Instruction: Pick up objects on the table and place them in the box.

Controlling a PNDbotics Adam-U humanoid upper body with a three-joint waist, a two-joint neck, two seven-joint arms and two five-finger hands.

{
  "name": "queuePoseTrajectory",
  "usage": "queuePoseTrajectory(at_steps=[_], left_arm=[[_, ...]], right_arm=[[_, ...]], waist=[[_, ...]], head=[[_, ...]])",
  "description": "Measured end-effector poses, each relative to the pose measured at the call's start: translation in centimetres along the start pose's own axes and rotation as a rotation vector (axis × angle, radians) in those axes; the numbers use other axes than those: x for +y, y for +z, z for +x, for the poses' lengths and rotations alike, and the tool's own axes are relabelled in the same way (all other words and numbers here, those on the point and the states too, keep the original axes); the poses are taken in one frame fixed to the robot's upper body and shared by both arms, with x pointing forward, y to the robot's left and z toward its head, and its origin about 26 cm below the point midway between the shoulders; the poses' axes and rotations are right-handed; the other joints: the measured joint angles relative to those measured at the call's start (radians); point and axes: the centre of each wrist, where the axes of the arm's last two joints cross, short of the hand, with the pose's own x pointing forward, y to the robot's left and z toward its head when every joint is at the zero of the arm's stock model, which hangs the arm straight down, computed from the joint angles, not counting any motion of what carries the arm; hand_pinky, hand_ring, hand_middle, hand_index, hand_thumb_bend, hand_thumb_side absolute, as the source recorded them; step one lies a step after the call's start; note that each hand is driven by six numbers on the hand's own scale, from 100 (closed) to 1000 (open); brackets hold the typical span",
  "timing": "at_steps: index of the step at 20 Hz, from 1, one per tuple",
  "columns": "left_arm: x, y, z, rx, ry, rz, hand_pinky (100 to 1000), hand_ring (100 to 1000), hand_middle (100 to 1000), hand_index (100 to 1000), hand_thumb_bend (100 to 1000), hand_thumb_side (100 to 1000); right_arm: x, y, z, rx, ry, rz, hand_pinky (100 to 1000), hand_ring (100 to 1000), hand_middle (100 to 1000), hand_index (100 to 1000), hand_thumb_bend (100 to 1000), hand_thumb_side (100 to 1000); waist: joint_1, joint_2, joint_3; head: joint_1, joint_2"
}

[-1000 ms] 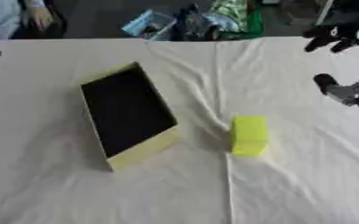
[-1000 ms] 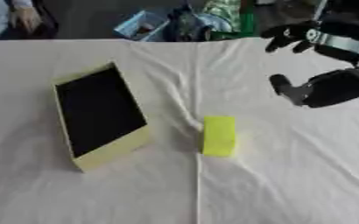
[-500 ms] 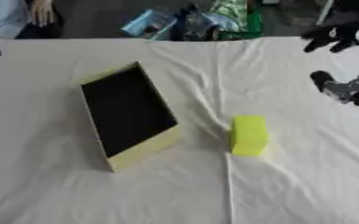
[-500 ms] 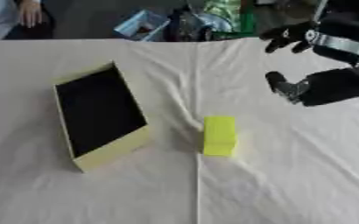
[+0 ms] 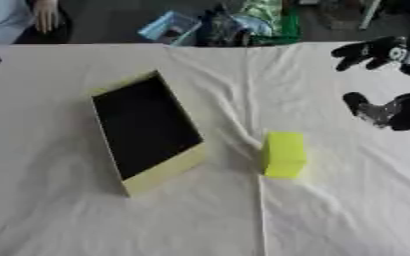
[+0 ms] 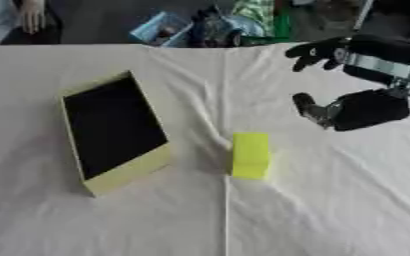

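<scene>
Hovering R hand (image 6: 353, 107) – fingers spread, edged closer vs 1 s ago | block (image 6: 250, 154) – unmoved | box (image 6: 112, 131) empty

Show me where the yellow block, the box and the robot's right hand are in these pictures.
yellow block (image 6: 250, 154): right eye view, its top face.
box (image 5: 163, 170): left eye view, its yellow near wall.
right hand (image 6: 366, 110): right eye view, the dark palm, held above the cloth.
</scene>
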Motion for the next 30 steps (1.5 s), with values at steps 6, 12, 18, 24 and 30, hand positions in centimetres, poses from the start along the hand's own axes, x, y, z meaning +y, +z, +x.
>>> queuePoseTrajectory(at_steps=[6, 12, 18, 24, 30], left_arm=[[-0.1, 0.0, 0.0, 0.000, 0.002, -0.002, 509, 690, 677, 674, 100, 638], [-0.1, 0.0, 0.0, 0.000, 0.003, -0.002, 509, 690, 677, 674, 100, 634], [-0.1, 0.0, 0.0, 0.001, 0.003, -0.003, 508, 690, 677, 674, 100, 638], [-0.1, 0.0, 0.0, 0.001, 0.002, -0.003, 508, 690, 677, 673, 100, 636], [-0.1, 0.0, 0.0, 0.002, 0.002, -0.004, 506, 690, 679, 673, 100, 633]], right_arm=[[1.1, -1.0, 0.7, -0.017, 0.004, 0.042, 879, 938, 831, 1000, 100, 624], [2.4, -1.9, 1.4, -0.034, -0.012, 0.076, 873, 947, 829, 1000, 100, 630], [3.4, -2.6, 2.0, -0.050, -0.019, 0.104, 880, 956, 838, 1000, 100, 678], [4.1, -3.2, 2.0, -0.051, 0.011, 0.148, 888, 964, 848, 1000, 100, 742], [4.8, -3.9, 1.5, -0.020, 0.039, 0.173, 903, 979, 882, 1000, 100, 755]], waist=[[-0.003, 0.000, -0.001], [-0.008, 0.000, -0.002], [-0.010, 0.000, -0.005], [-0.014, 0.000, -0.001], [-0.014, 0.001, 0.001]], head=[[-0.002, 0.002], [-0.003, 0.002], [-0.003, 0.002], [-0.006, 0.002], [-0.008, 0.002]])
